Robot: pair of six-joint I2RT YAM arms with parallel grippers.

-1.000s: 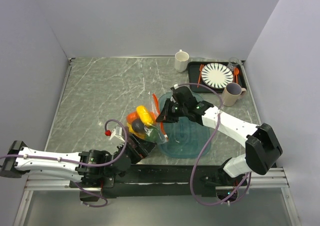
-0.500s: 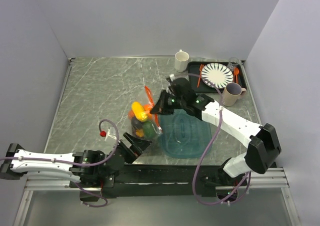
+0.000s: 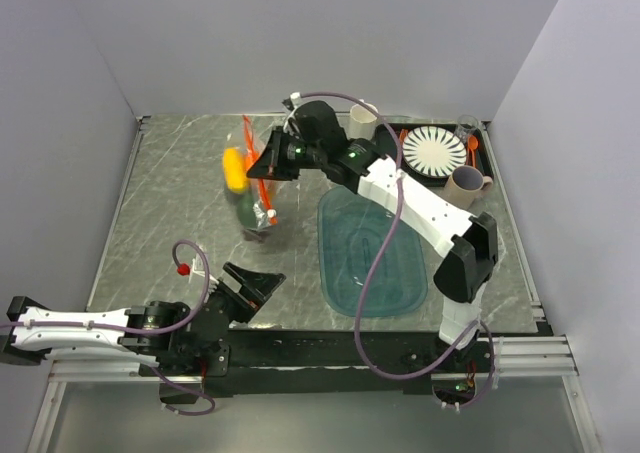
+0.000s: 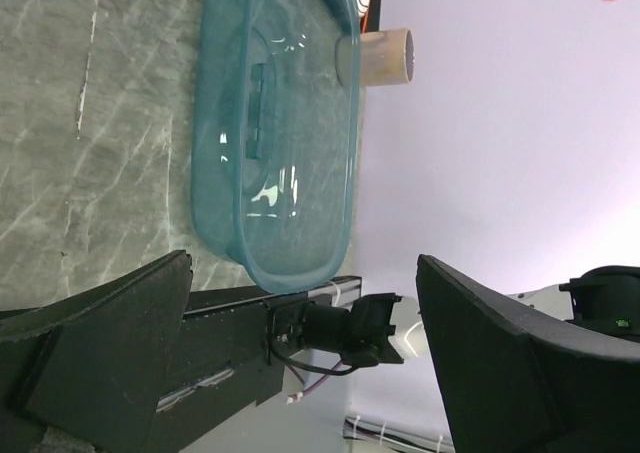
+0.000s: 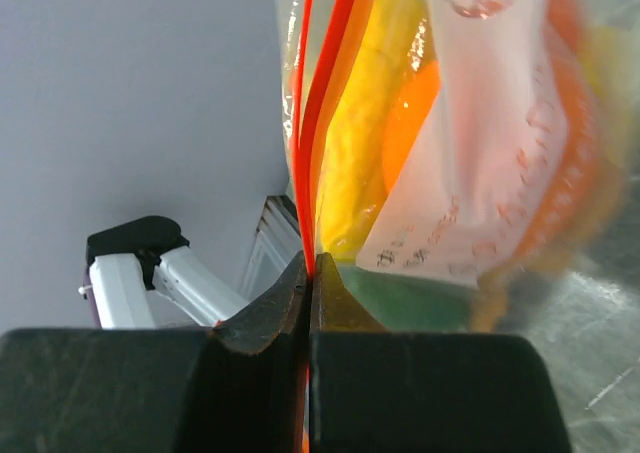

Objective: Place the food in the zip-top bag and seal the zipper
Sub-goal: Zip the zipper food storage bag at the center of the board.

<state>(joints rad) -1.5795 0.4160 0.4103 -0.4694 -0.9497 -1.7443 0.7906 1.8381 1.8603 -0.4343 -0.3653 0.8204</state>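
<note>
Looking down from the overhead camera, I see a grey marbled counter (image 3: pixel 180 193) walled in on three sides. My right arm reaches diagonally across it from the near right corner toward the far edge, left of centre.

A translucent teal tray (image 3: pixel 372 258) lies flat right of centre, toward the near edge, with nothing in it. The left wrist camera shows the same tray (image 4: pixel 270 133) ahead of the fingers.

My left hand (image 3: pixel 250 285) hovers by the near edge, left of centre. Its jaws are spread wide with nothing between them, which the left wrist view confirms (image 4: pixel 303 261).

The zip-top bag (image 3: pixel 248 188) hangs from my right hand (image 3: pixel 268 163) over the far half of the counter, left of centre. I cannot tell whether its bottom touches the surface.

A black tray (image 3: pixel 388 143) in the far right corner carries a striped plate (image 3: pixel 434 153). A beige mug (image 3: pixel 464 185) stands just near of it, and a white mug (image 3: pixel 362 121) is at the far edge, partly behind my arm.

The food sits inside the bag: a yellow piece (image 3: pixel 234 168) up high and a green fruit (image 3: pixel 250 216) lower down. The right wrist view adds an orange piece (image 5: pixel 415 123).

In that view my right hand (image 5: pixel 311 273) is pinched tight on the zipper (image 5: pixel 318 123), the orange-red strip running up from between the fingertips. I cannot tell whether it is sealed.
</note>
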